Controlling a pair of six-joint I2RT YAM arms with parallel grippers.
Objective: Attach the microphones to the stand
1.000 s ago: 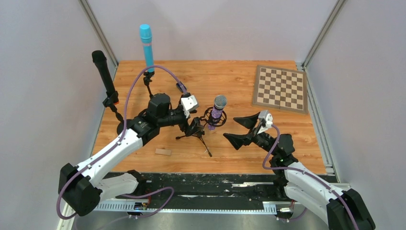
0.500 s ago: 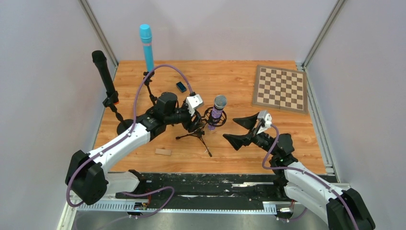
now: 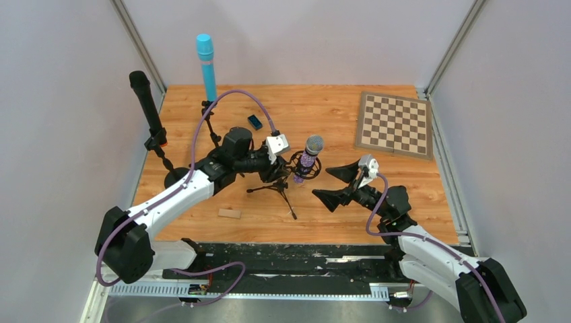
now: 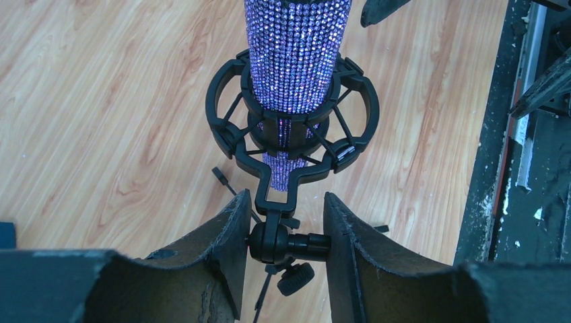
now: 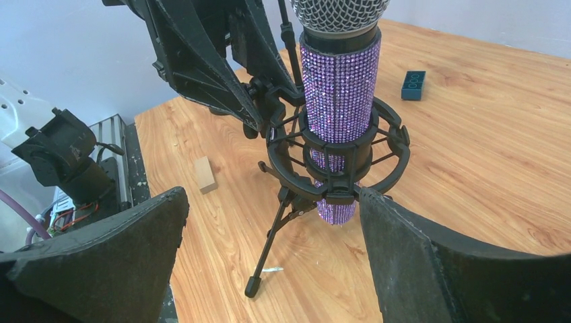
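Pinching the stand's swivel joint (image 4: pixel 273 243) with my left jaws; purple glitter microphone (image 4: pixel 296 54) looks slick and top-heavy, so grip low; right jaws wide open, empty.

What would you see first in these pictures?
The sparkly purple glitter microphone mid-table, in a black ring mount on a small tripod, with the left gripper straddling the joint beneath. Far left, a light blue microphone and a black microphone stand tall; a chessboard lies far right.
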